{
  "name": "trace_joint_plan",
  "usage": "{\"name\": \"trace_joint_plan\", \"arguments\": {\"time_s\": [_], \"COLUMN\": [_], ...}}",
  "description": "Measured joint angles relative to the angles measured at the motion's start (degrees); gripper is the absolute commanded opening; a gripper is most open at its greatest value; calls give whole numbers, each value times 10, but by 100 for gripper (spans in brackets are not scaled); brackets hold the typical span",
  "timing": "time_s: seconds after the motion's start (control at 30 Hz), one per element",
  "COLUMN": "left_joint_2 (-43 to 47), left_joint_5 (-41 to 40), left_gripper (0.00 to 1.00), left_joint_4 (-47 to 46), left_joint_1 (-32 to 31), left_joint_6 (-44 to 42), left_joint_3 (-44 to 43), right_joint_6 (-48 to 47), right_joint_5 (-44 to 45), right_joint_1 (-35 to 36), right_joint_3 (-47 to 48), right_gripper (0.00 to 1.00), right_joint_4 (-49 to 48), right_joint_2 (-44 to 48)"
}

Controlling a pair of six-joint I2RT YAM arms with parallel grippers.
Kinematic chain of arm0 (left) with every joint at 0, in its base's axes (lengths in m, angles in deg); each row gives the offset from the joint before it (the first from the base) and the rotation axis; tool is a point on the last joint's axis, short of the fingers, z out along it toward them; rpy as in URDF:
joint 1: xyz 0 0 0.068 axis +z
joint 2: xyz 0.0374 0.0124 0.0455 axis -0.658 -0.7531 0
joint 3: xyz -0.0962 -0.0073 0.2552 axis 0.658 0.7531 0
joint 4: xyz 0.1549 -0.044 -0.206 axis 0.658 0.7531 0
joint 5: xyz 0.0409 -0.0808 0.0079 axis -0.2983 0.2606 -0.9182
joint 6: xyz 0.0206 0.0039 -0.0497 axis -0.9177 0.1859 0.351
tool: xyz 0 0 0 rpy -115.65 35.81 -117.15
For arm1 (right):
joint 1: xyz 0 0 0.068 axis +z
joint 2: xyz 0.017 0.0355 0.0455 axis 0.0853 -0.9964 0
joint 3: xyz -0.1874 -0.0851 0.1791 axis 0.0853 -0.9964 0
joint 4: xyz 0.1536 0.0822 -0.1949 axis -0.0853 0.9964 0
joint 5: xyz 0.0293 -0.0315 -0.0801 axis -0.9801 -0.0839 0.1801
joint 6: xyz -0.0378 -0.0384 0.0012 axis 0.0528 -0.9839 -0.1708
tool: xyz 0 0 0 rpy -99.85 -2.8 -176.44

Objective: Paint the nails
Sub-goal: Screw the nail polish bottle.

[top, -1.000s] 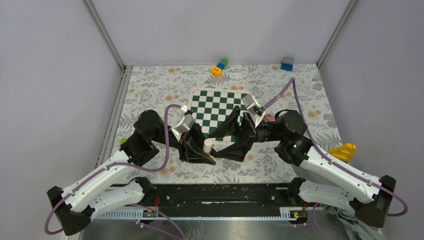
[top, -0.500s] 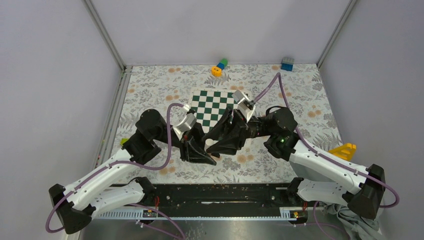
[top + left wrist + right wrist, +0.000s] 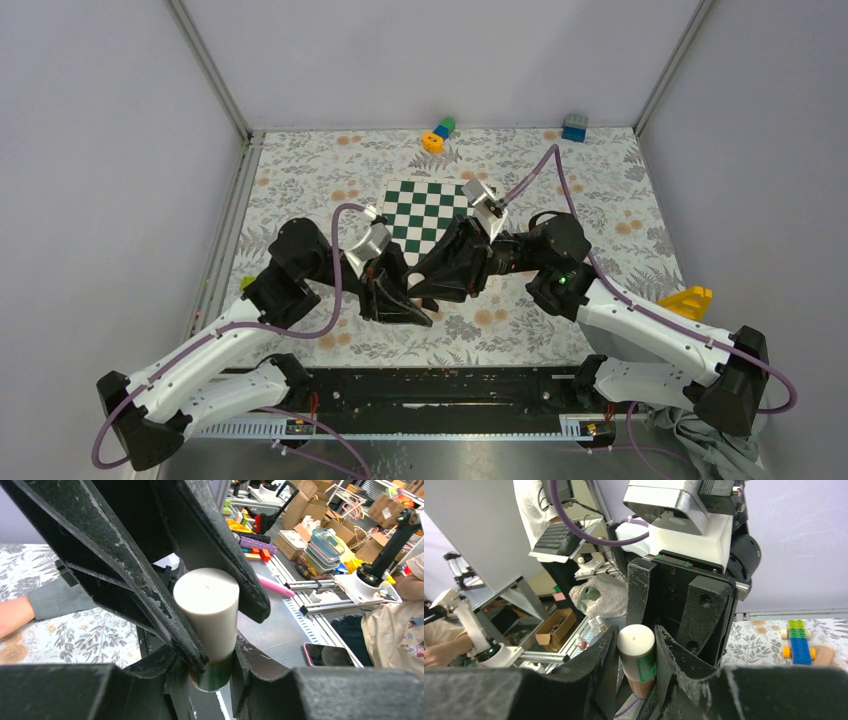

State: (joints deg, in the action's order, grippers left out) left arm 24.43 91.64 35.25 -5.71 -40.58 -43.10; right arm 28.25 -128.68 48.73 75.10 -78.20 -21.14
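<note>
A nail-polish bottle with a green label (image 3: 215, 676) and a white cap (image 3: 207, 607) stands upright in my left gripper (image 3: 398, 308), which is shut on its body. My right gripper (image 3: 636, 649) comes in from the right, its fingers (image 3: 608, 652) pressed on both sides of the white cap (image 3: 636, 641). Reddish polish (image 3: 640, 686) shows below the label. A bare hand (image 3: 11, 616) with a grey sleeve (image 3: 60, 597) lies on the cloth at the left edge of the left wrist view. The nails are out of view.
A green-and-white chessboard (image 3: 428, 205) lies behind the two grippers. Toy bricks (image 3: 438, 134) and a blue brick (image 3: 574, 127) sit by the back wall. A yellow piece (image 3: 688, 300) lies at the right. The floral cloth (image 3: 300, 180) covers the table.
My right gripper has moved left to the bottle and shut its fingers on the white cap. The left gripper has kept its hold and place.
</note>
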Motion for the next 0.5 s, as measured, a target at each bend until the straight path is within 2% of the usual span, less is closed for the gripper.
{"name": "trace_joint_plan", "arguments": {"time_s": [0.27, 0.5], "left_joint_2": [1, 9], "left_joint_5": [-24, -135], "left_gripper": [0, 0], "left_joint_4": [50, 161], "left_joint_1": [50, 64], "left_joint_6": [-29, -91], "left_joint_3": [0, 0], "right_joint_6": [-52, -75], "right_joint_5": [102, 190], "right_joint_1": [0, 0], "right_joint_3": [0, 2], "right_gripper": [0, 0], "right_joint_4": [78, 150], "right_joint_2": [6, -5]}}
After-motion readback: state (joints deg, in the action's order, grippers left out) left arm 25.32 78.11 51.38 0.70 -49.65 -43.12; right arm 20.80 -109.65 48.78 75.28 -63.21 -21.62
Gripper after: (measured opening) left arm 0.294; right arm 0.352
